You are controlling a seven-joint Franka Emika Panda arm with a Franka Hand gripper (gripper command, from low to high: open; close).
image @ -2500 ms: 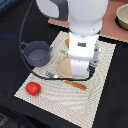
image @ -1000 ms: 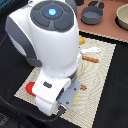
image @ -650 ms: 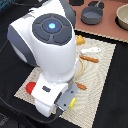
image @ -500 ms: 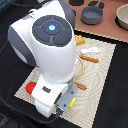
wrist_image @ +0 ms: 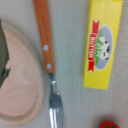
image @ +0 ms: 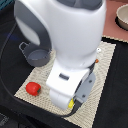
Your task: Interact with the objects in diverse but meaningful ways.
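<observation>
From my wrist camera the yellow butter block [wrist_image: 102, 44] lies flat beside a wooden-handled fork [wrist_image: 47, 60], the red tomato [wrist_image: 106, 124] just past its end. I'd centre over the butter's narrow sides before descending (fingers unseen, so I cannot tell their opening).

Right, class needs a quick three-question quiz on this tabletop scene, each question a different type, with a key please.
1. True or false: in the exterior view the red tomato lies on the striped placemat.
2. In the wrist view, which item has a wooden handle? A) fork B) yellow butter block C) the tomato
3. Fill in: the grey-blue pot stands towards the exterior view's ____ of the arm.

Key: 1 true; 2 A; 3 left.
</observation>
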